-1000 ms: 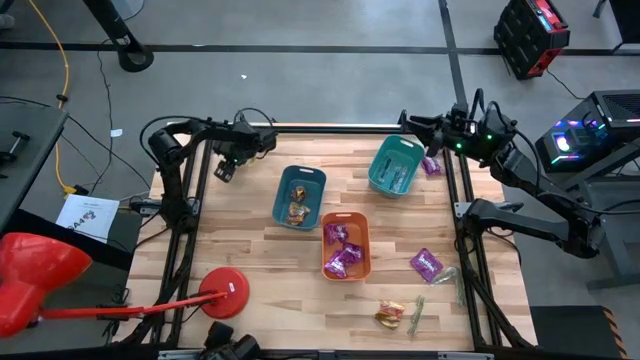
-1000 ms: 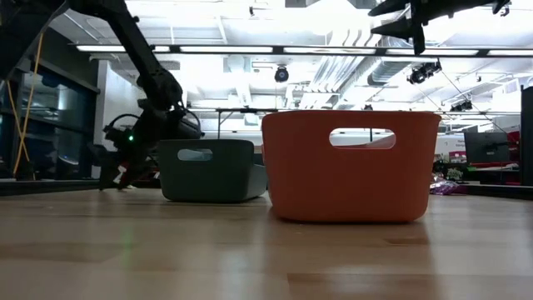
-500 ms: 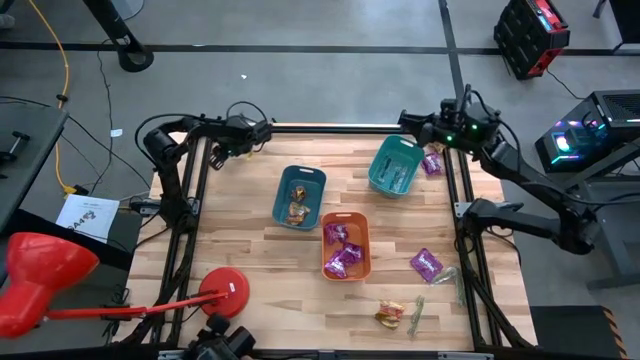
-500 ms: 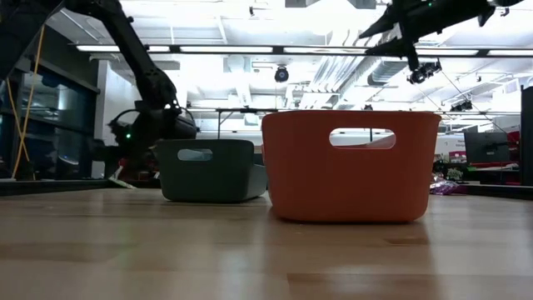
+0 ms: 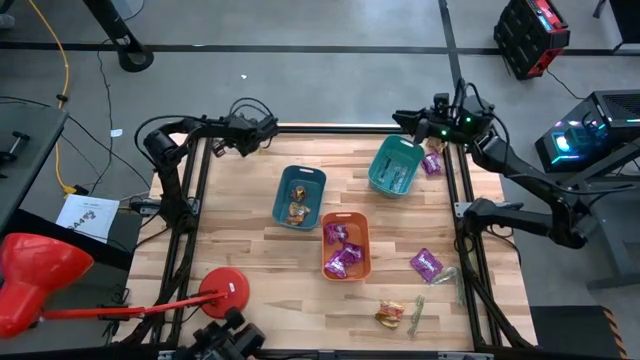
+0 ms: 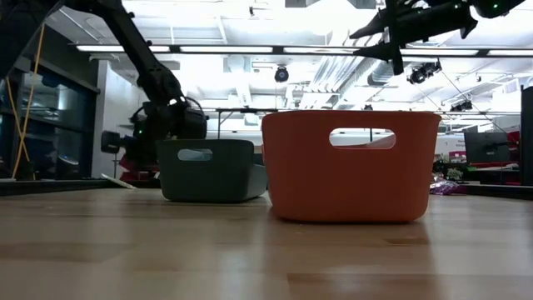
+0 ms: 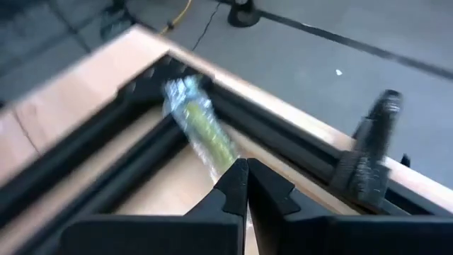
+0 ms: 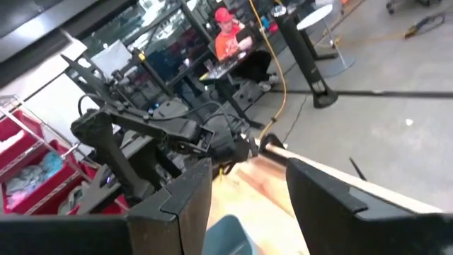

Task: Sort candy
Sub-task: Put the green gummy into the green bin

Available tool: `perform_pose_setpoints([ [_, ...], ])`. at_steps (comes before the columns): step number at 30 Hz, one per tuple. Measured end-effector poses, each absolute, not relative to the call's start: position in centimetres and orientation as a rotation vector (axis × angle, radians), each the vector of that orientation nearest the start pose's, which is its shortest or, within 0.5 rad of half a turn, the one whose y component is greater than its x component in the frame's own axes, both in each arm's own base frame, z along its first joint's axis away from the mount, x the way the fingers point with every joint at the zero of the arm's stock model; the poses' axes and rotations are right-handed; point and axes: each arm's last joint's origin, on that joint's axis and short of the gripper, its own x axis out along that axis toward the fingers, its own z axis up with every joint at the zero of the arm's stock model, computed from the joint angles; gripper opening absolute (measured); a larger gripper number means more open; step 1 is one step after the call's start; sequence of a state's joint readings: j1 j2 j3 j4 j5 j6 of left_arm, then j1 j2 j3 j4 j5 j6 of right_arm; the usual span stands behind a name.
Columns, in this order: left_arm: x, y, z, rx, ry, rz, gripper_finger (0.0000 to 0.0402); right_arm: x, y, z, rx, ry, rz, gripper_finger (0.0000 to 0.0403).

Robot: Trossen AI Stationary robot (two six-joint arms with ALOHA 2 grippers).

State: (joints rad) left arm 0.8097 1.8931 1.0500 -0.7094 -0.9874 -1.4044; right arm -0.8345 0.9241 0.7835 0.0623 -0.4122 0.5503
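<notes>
My left gripper (image 7: 241, 167) is near the table's far left corner (image 5: 220, 144), shut on a pale green stick of candy (image 7: 197, 121). My right gripper (image 8: 248, 177) hangs open and empty above the far end of the teal bin (image 5: 393, 165), which holds green sticks. A blue-grey bin (image 5: 299, 195) holds gold-wrapped candy. An orange bin (image 5: 345, 245) holds purple packets. Loose candy lies on the table: a purple packet (image 5: 426, 264), a gold piece (image 5: 390, 315) and a green stick (image 5: 417, 313). My left gripper pinches one end of the green stick (image 7: 224, 155) between its two fingertips. The rest of the stick juts out beyond the fingertips, roughly in line with the fingers, over the black frame at the table's corner. It touches nothing else that I can see.
A black frame rail (image 5: 330, 128) runs along the table's far edge and down both sides. Another purple packet (image 5: 431, 163) lies right of the teal bin. A red stand (image 5: 225, 293) sits at the near left. Bare wood lies between the left rail and the blue-grey bin.
My left gripper has shut on the green stick, risen from the table near the far left corner and tipped partway toward level. My right gripper has gone a little toward the table's left, staying open.
</notes>
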Motion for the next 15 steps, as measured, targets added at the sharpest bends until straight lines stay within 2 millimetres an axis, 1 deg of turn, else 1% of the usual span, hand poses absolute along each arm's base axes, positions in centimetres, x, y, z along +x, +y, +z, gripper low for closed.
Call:
perform_pose_setpoints([
  [3, 19.5, 24.9, 13.0, -0.52, 0.58, 2.207, 0.0, 14.5, -14.7, 33.4, 0.576, -0.073, -0.438, 0.0171],
  [5, 18.4, 25.5, 12.9, -0.475, 0.75, 2.177, 0.0, 14.4, -14.8, 33.3, 0.579, -0.072, -0.445, 0.0146],
  [7, 17.7, 26.3, 13.0, -0.443, 0.892, 2.127, 0.0, 14.3, -14.8, 33.2, 0.596, -0.066, -0.453, 0.0097],
  [9, 17.4, 26.9, 13.4, -0.371, 1.028, 2.058, 0.0, 14.3, -14.8, 33.0, 0.605, -0.049, -0.459, 0.0033],
  [10, 17.2, 27.2, 13.4, -0.362, 1.067, 2.03, 0.0, 14.3, -14.8, 32.9, 0.6, -0.039, -0.46, 0.0017],
  [14, 16.0, 28.1, 13.1, -0.431, 1.273, 1.827, 0.0, 14.3, -14.8, 32.7, 0.613, -0.016, -0.466, 0.0009],
  [15, 15.8, 28.1, 13.0, -0.418, 1.323, 1.783, 0.0, 14.3, -14.8, 32.7, 0.613, -0.015, -0.466, 0.0005],
])
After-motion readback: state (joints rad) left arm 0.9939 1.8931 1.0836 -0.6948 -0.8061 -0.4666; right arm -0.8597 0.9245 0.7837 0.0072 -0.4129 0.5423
